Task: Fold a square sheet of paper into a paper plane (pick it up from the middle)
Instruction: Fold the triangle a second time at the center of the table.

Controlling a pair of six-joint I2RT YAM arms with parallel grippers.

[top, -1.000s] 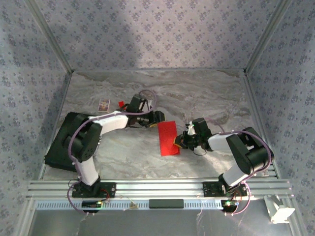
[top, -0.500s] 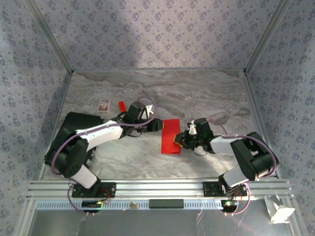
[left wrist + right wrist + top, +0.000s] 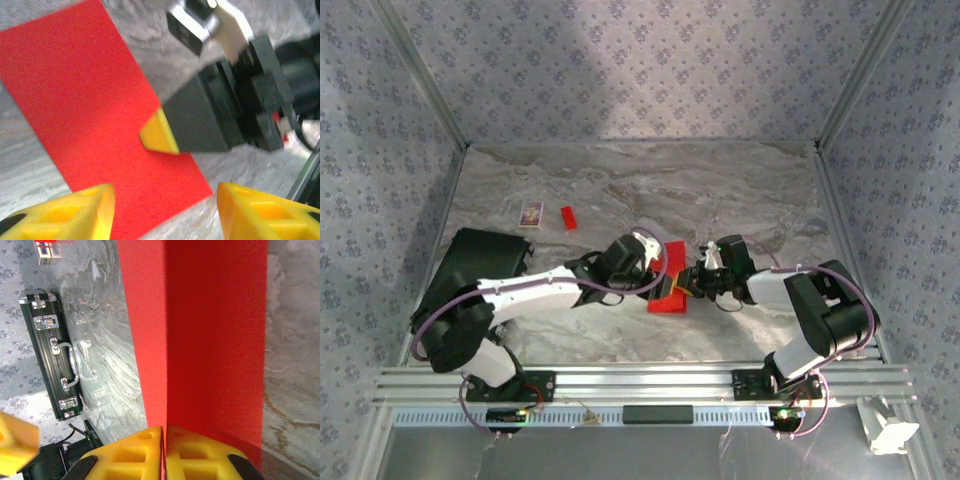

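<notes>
**Item:** square sheet of paper (image 3: pixel 667 300), red, folded into a long rectangle with one lengthwise crease. It lies flat on the marbled table (image 3: pixel 740 190), just right of centre frame.

**Right gripper** (image 3: pixel 164 440): jaws closed together, tips bearing on the sheet at its right edge. We judge this is to pin the sheet while the fold is worked. We cannot tell whether a layer is nipped between them.

**Left gripper** (image 3: pixel 165 205): jaws wide and empty, poised over the sheet from the left, likely to press or lift a flap.

**Outlying, left of frame:** black case (image 3: pixel 470 270), small red block (image 3: pixel 568 217) and patterned card (image 3: pixel 531 213), all well apart from the sheet.
</notes>
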